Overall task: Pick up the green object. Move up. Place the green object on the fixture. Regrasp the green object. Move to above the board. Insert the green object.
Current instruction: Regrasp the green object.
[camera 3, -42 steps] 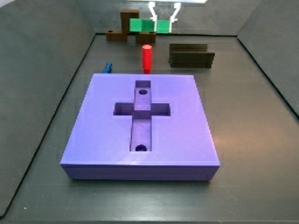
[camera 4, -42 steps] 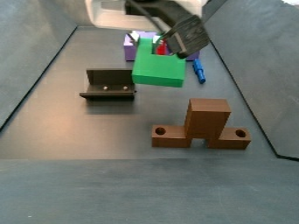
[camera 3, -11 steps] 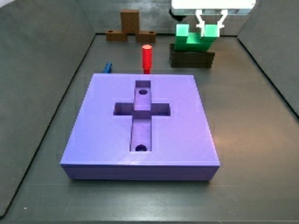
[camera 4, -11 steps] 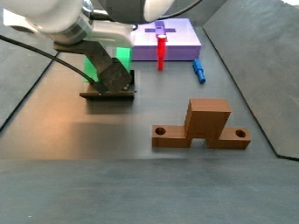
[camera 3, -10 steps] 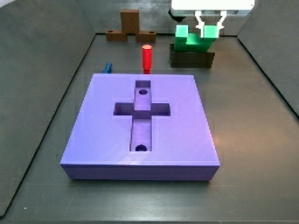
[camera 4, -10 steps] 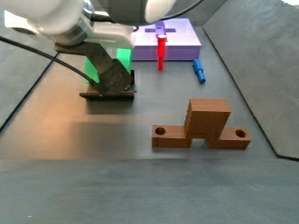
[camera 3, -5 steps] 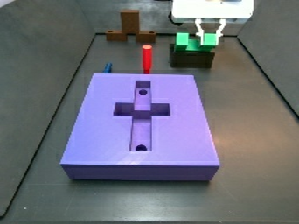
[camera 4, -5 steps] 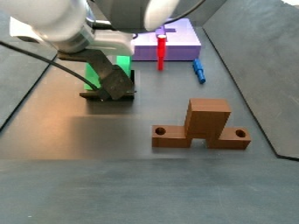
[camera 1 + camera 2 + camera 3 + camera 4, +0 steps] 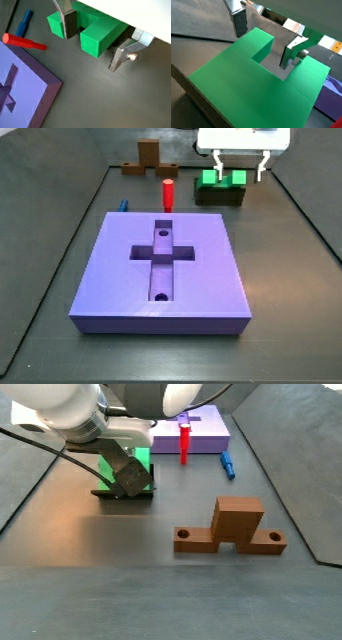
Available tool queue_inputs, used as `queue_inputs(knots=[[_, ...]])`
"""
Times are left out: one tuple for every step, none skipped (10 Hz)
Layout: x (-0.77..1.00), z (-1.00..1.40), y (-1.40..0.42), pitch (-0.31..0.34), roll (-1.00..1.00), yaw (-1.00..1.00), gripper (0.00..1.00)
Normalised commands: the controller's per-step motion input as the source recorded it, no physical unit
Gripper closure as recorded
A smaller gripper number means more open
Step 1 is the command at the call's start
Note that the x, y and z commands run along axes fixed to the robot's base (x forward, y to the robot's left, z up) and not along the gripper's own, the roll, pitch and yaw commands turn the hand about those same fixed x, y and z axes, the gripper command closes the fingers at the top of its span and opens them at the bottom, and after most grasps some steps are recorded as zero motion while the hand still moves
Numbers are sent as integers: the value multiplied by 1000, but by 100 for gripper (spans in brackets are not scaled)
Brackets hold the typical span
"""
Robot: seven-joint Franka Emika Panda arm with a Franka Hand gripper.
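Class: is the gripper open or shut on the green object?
Open: the gripper fingers stand clear of the green object, gaps visible.

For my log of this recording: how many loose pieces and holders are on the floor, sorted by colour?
Green: 1, the green object, sitting in the fixture under the gripper
Purple: 1, the board
Red: 1, peg
Blue: 1, small piece
Brown: 1, upright block
Dark: 1, fixture
Total: 6

Hand at the far end of the enclosure in a side view, slanting down from the white wrist housing. Fingers spread apart, jaws wide; in both wrist views each silver plate stands clear of what lies between them, nothing clamped. In a side view the arm reaches in from the upper left, hand low.
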Motion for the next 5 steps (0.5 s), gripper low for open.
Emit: queue_inputs(knots=[[23,729,0,-77,620,0,0],[109,817,-37,-151,863,0,0],[160,589,-146,-229,1000,0,0],[197,280,-177,-240,1000,0,0],[254,140,-197,-263,1000,31,0]])
